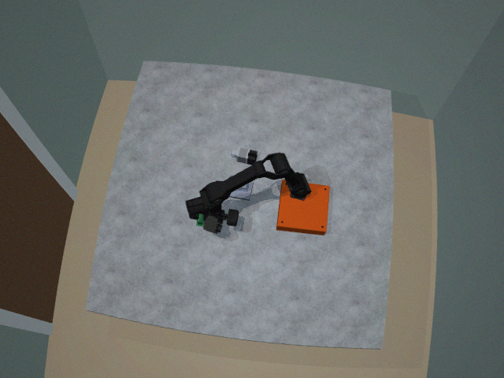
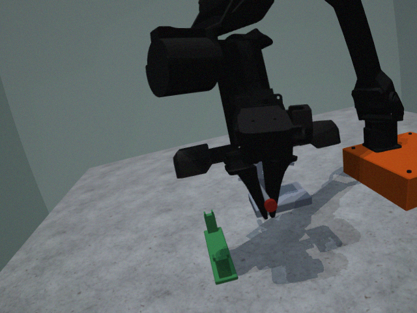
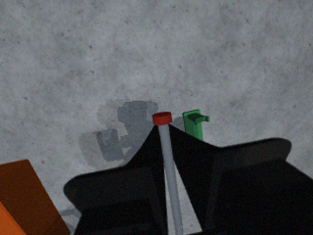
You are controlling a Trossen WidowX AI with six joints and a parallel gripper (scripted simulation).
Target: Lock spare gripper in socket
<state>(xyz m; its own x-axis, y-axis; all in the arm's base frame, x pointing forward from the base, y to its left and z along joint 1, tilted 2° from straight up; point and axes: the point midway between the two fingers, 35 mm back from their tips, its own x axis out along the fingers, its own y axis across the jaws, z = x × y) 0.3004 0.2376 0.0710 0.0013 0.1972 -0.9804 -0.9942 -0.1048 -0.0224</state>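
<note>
Flat green tray (image 2: 217, 250), one, lies on grey mat (image 2: 117, 235), left of claw, apart from it. Black two-finger claw (image 2: 267, 212) nearly closed, pinching one grey lock pin with red cap (image 3: 167, 162); pin clear of mat, cap at fingertips. Pale grey mount (image 2: 292, 197), one, just behind claw, right. White-and-black spare gripper (image 1: 244, 154), one, far side. Orange base block (image 2: 380, 171), one, far right.

— How does the arm (image 1: 244, 177) stand?
— It reaches out from its base, elbow high, forearm sloping down, wrist turned so the gripper (image 2: 268, 212) points at the surface.
— And the fingers?
— Nearly together, clamped on a thin grey pin (image 3: 169, 166) with a red cap, tips above the surface.
</note>
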